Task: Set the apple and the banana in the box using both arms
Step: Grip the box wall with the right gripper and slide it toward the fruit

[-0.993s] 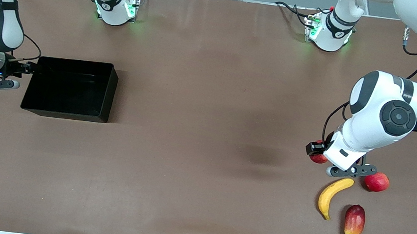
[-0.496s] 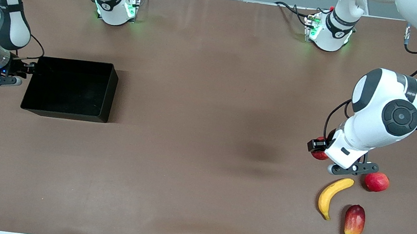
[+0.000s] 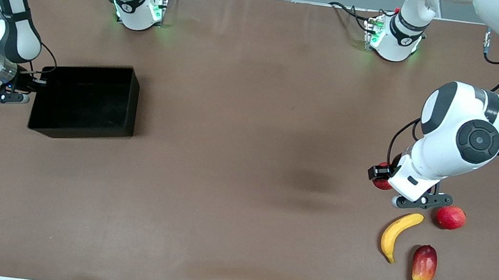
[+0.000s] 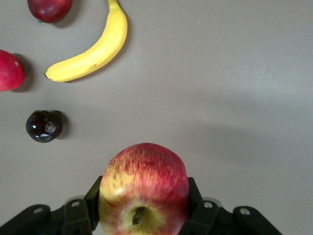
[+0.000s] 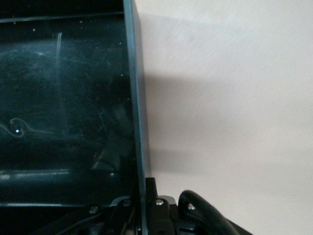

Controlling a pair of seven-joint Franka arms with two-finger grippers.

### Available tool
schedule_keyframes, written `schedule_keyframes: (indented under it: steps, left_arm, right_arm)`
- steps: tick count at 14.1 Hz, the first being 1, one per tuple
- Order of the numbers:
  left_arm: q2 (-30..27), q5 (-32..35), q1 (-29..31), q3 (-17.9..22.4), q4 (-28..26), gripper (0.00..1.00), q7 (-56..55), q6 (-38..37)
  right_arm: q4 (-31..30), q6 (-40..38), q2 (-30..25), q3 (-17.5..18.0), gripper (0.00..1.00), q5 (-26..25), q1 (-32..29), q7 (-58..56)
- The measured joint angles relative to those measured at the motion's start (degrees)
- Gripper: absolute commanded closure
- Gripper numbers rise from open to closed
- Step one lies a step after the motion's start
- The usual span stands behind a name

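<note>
Carrying the apple (image 4: 144,188) to the box (image 3: 86,101) should go smoothly if the left gripper (image 4: 143,215) keeps its fingers (image 4: 199,213) clamped on it and clears the banana (image 3: 397,235) lying on the desk (image 3: 247,159) below. The right gripper (image 5: 143,203) pinches the box wall at its own end; steady pulling avoids tipping. Its fingertips are in view at the bottom of the right wrist view.

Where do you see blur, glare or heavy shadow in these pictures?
Front view: the box looks slightly smeared, and a dark shadow patch lies mid-table. Right wrist view: pale glare streaks the box's glossy floor, with the right gripper clamping its wall. Left wrist view: the apple in the left gripper is evenly lit.
</note>
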Motion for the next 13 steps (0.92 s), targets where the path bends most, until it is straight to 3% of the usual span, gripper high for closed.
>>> schedule_keyframes:
  steps: [2,7,13]
  left_arm:
    - [0.0,0.0,0.0,0.0,0.01,1.0,0.0,0.0]
    - [0.0,0.0,-0.01,-0.01,0.03,1.0,0.05,-0.01]
    - [0.0,0.0,0.03,0.0,0.19,1.0,0.05,-0.01]
  right_arm:
    - [0.44,-3.83,-1.01,0.5,1.0,1.65,0.49,0.05]
    - [7.09,-21.33,-6.26,1.25,1.0,13.41,9.39,2.5]
    - [11.71,-21.99,-9.61,2.02,1.0,21.43,28.87,18.72]
